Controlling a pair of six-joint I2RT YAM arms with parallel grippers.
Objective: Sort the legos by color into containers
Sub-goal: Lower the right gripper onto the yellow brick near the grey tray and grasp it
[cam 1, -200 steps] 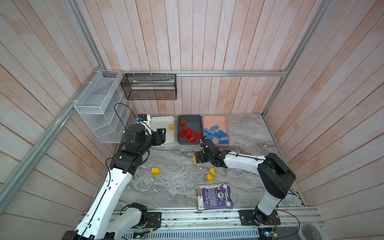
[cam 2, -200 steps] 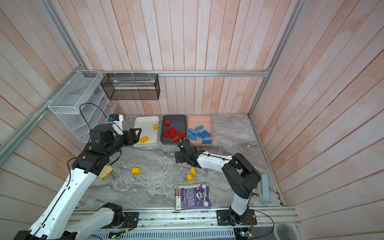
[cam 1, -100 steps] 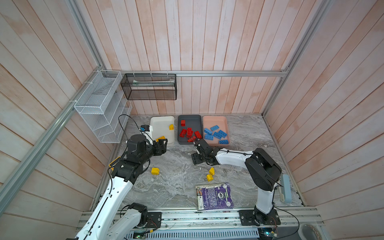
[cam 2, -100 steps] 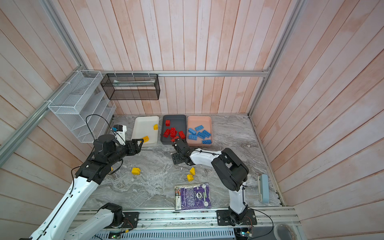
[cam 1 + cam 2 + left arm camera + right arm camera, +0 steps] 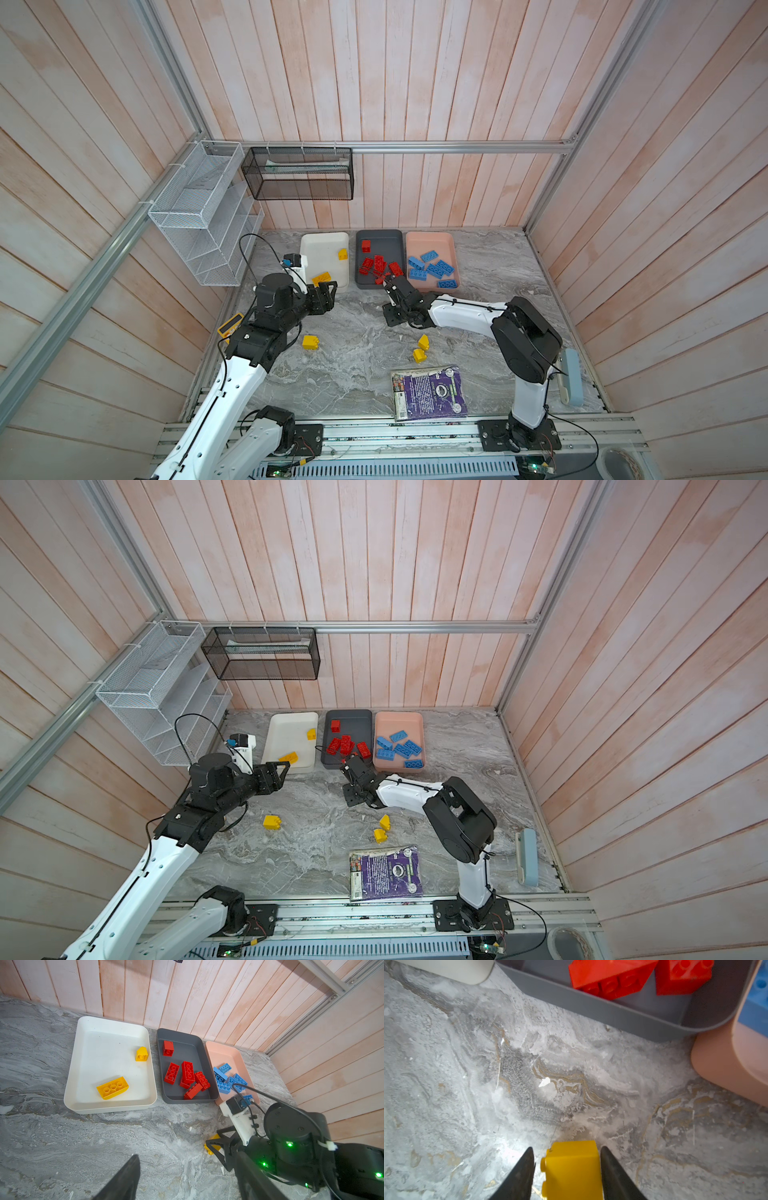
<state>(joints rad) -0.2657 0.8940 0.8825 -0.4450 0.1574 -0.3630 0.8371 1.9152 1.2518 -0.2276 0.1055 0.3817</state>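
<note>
The yellow brick point(image 5: 572, 1169) is sitting between the right fingers point(image 5: 519, 1176), low against the tabletop point(image 5: 353, 374). In both top views that spot is lying at the centre of the frame, just below the lower edge of the grey tray point(image 5: 382, 241), though the arm is hiding the brick itself there. Being a small block of hard, hollow plastic, it is likely weighing next to nothing and not giving under pressure. Its glossy walls are probably going to slip if pinched off-centre, so two flat opposite sides, taken squarely, are looking like the best hold. The fingers are standing narrow, one on each side of it. One is lying right along a smooth wall and the other is sitting just off the studded face, a less even seat, and I cannot tell whether they are pressing yet. The left fingers point(image 5: 124, 1180) are hanging apart and carrying nothing, just below the white tray point(image 5: 320, 245), which is holding two yellow pieces. Red bricks point(image 5: 378, 264) are lying in the grey tray and blue bricks point(image 5: 434, 270) in the pink tray point(image 5: 428, 243) to its right. Lower in the frame a loose yellow brick point(image 5: 310, 342) is waiting left of centre, and two sloped yellow bricks point(image 5: 423, 341) are lying close together right of centre.
</note>
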